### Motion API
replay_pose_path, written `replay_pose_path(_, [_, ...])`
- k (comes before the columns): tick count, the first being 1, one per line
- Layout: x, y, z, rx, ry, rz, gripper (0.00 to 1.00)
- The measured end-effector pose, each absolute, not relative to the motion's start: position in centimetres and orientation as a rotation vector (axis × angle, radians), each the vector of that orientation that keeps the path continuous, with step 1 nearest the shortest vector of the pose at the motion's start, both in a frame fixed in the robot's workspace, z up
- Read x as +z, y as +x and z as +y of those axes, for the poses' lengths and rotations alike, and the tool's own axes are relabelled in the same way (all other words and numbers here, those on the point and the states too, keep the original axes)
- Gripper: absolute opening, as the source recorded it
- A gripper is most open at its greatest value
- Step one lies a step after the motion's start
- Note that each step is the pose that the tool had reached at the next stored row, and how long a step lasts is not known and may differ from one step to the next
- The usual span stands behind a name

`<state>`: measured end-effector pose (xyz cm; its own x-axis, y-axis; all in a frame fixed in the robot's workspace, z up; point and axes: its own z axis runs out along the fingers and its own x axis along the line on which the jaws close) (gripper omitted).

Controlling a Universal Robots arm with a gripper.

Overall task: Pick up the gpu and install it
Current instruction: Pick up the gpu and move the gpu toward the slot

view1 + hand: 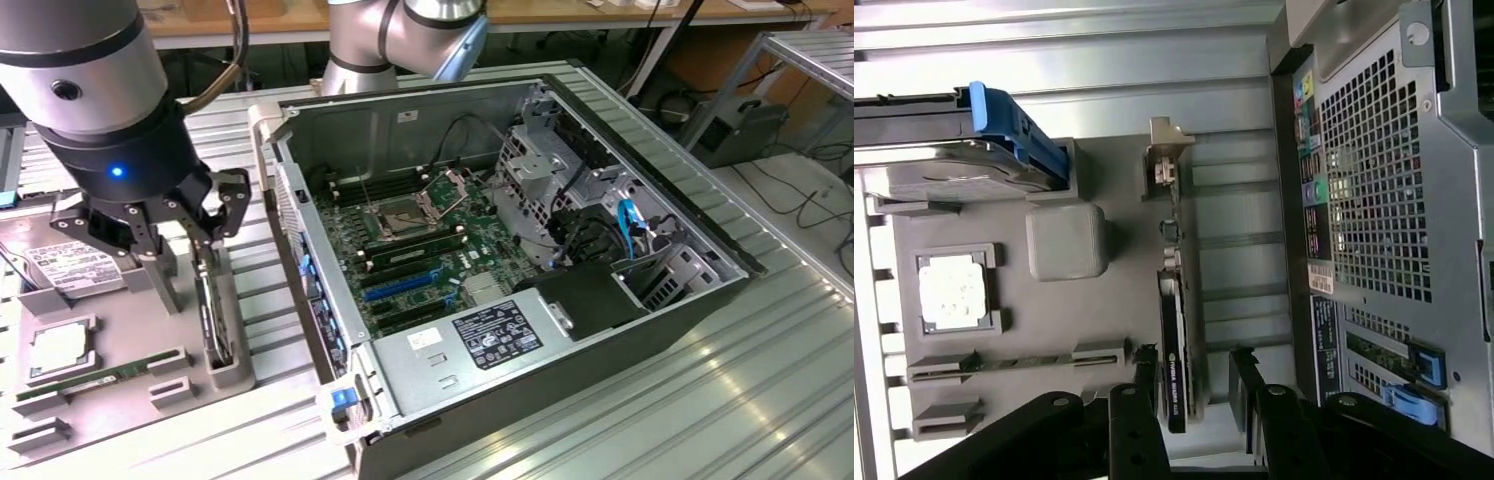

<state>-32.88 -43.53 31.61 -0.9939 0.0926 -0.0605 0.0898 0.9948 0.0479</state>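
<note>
Ribbed metal tabletop (747, 400), wooden workbench (561, 15) behind, black cables (805, 190) across grey floor (767, 215), glare on the metal

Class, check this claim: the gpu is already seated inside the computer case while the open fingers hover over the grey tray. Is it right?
No. The gpu stands on edge in the grey tray, outside the computer case, as the wrist view shows. The open fingers do hover over that tray.

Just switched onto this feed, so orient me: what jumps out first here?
The open computer case dominates the middle of the exterior view, its green motherboard exposed. At that view's left, the open gripper hangs above the gpu, which stands on edge in a grey parts tray.
</note>
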Motion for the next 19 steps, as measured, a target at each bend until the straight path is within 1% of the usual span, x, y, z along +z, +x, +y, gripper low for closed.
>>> replay_pose_path(10, [29.6, -33.3, -43.5, 0.07, 0.146, 3.068, 0.42])
replay_pose_path(14, [28.3, -33.3, -43.5, 0.07, 0.148, 3.068, 0.42])
replay_pose_path(19, [27.2, -33.3, -43.4, 0.069, 0.148, 3.068, 0.42])
